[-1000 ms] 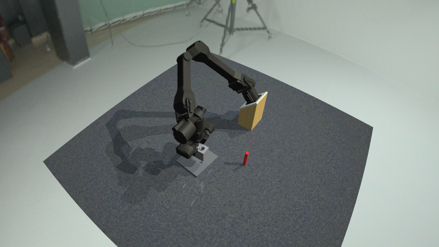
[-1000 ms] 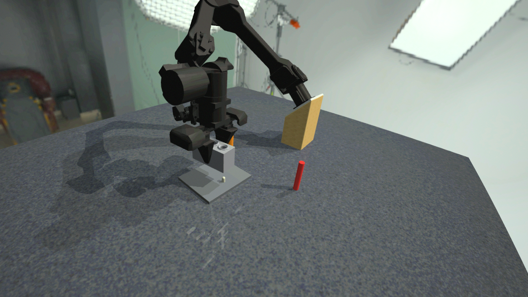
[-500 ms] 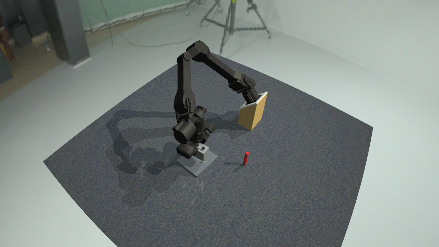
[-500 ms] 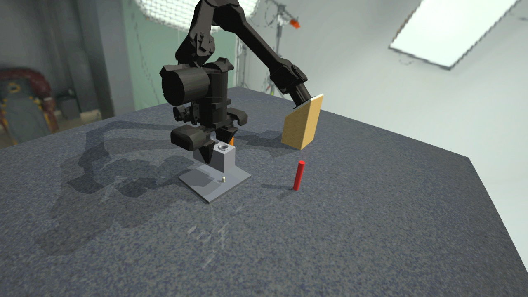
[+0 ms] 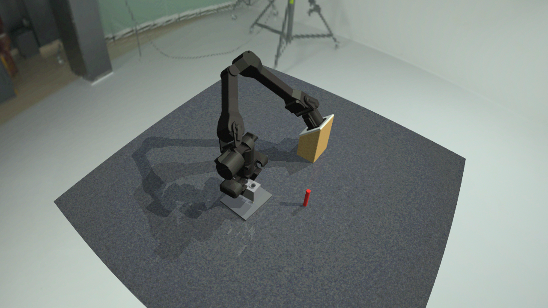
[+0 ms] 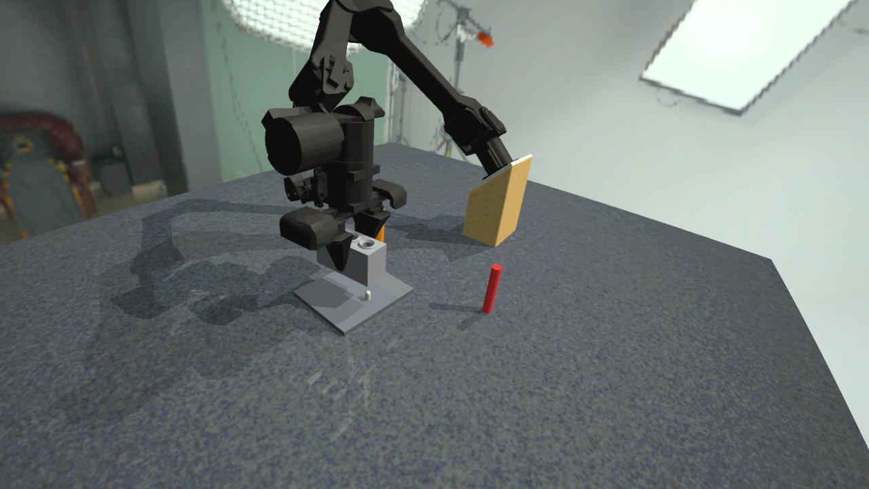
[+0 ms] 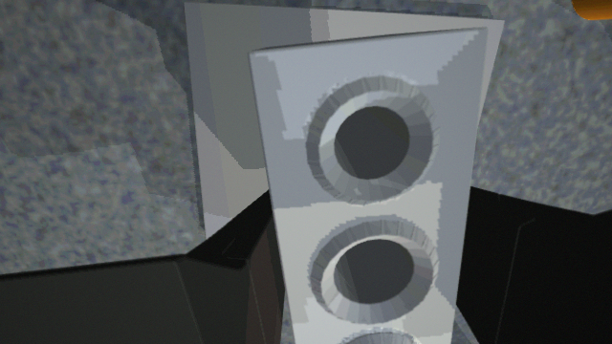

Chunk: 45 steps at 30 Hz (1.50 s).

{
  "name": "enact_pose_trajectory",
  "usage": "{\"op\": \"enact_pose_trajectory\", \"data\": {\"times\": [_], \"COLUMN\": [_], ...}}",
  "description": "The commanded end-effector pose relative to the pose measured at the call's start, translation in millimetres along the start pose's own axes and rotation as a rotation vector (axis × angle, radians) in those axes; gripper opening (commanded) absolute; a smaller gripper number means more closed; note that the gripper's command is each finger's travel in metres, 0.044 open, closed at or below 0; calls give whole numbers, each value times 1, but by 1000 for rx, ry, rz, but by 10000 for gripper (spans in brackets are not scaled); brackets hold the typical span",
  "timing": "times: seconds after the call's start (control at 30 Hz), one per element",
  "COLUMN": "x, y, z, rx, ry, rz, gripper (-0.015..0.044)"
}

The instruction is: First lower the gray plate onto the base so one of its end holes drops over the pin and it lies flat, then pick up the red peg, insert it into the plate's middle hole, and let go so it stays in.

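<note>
My gripper is shut on the gray plate, a thick bar with round holes facing up. It holds the plate level and low over the back part of the flat gray base. The small white pin stands uncovered on the base, just in front of the plate. The red peg stands upright on the dark mat, to the right of the base. Whether the plate touches the base I cannot tell.
The arm's foot sits on a tan wedge-shaped block behind the peg. An orange object peeks out behind the plate. The dark mat ends in a white floor on all sides.
</note>
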<state>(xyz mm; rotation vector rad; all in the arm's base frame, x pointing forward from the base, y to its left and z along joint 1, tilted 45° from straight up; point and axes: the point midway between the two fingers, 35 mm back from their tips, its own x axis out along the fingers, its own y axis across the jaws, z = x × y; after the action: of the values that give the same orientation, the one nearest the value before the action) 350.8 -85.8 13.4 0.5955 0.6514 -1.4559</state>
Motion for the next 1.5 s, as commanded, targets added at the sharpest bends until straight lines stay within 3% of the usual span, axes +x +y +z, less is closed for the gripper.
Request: {"op": "enact_pose_trajectory", "data": {"times": [0.0, 1.03, 1.47], "x": [8, 35, 35], "y": [-3, 0, 0], "z": [0, 1, 1], "rx": [-6, 1, 1], "ry": [-5, -2, -2], "rz": [-8, -1, -1], "gripper": [0, 0, 341]}}
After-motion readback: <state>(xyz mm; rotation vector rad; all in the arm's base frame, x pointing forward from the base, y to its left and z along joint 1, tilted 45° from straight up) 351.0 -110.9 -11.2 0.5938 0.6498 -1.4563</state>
